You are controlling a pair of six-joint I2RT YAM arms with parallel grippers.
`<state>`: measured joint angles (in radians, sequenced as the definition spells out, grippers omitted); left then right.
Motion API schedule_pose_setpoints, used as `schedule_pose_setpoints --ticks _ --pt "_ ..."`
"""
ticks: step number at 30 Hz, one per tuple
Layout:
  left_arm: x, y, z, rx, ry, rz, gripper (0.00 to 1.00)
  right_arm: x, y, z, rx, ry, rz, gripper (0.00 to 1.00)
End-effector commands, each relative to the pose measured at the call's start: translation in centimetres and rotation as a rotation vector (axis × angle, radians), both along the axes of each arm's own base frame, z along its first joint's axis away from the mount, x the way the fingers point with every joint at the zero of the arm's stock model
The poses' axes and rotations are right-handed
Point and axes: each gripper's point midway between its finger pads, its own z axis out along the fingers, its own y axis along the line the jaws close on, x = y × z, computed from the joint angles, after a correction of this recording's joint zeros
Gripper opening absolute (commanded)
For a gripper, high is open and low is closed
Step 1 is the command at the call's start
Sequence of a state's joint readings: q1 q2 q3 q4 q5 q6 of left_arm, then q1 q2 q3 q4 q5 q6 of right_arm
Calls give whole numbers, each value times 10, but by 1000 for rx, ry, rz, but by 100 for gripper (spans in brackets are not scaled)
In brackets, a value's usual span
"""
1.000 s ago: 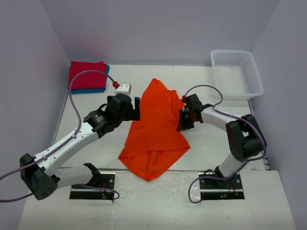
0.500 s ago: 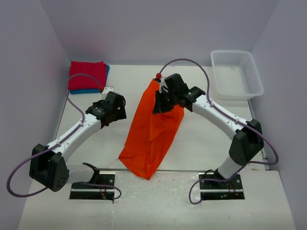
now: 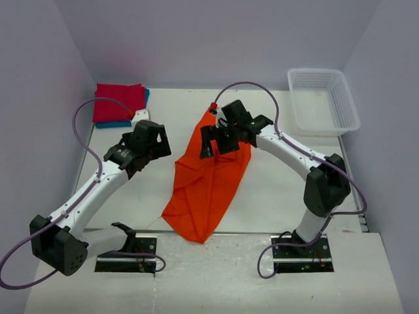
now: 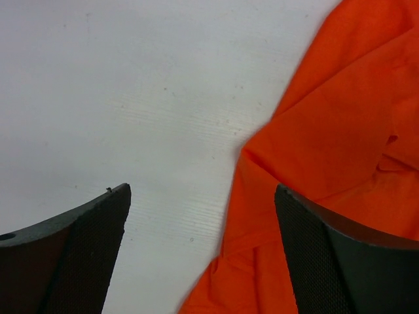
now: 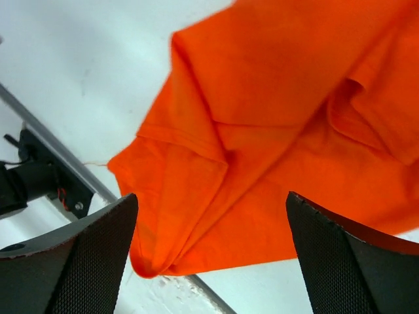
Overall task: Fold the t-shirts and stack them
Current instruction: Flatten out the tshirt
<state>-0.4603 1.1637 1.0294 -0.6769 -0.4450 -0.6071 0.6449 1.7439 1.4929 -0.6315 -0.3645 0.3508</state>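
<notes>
While the left gripper (image 4: 201, 191) and right gripper (image 5: 211, 196) gape wide, holding nothing, the bright orange cloth t-shirt (image 3: 206, 180) lies rumpled on the white table (image 3: 281, 190) (near corner at its edge); a stray tug could drag it off.

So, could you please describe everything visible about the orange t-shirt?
The orange t-shirt is plain soft cloth, creased, roughly doubled lengthwise into a long tapering shape. It lies on the white table, its narrow tip reaching the near edge. The open right end effector hovers over its far end, gripping nothing.
</notes>
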Motion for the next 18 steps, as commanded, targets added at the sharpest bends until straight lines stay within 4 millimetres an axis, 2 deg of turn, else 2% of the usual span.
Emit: schedule_pose_setpoints --ticks 1,3,5,7,8,9,10,11,12,13,18 --pt "3 -25 4 -80 -25 -139 90 17 -28 -3 -56 -38 -117 93" --pt "-1 -49 -4 -139 17 -234 84 34 -45 -22 -115 -19 -199 85" --pt "-3 -71 -12 -165 32 -304 81 45 -50 -30 -122 -8 -215 75" --pt "-6 -81 -19 -158 48 -314 80 51 -52 -49 -157 29 -212 60" --pt "-9 -89 -20 -154 51 -332 80 58 -50 -47 -158 20 -213 56" --pt "-9 -90 -22 -154 53 -330 80 57 -46 -60 -169 48 -188 52" --pt "-10 -93 -24 -157 57 -333 80 58 -43 -64 -165 61 -180 48" --pt "-12 -96 -25 -160 57 -343 80 63 -39 -63 -159 62 -175 38" --pt "-12 -96 -25 -158 55 -344 80 64 -36 -67 -153 75 -165 32" --pt "-12 -96 -24 -157 53 -346 80 64 -35 -78 -164 96 -159 30" --pt "-13 -93 -20 -148 38 -343 80 76 -30 -88 -174 98 -161 31"
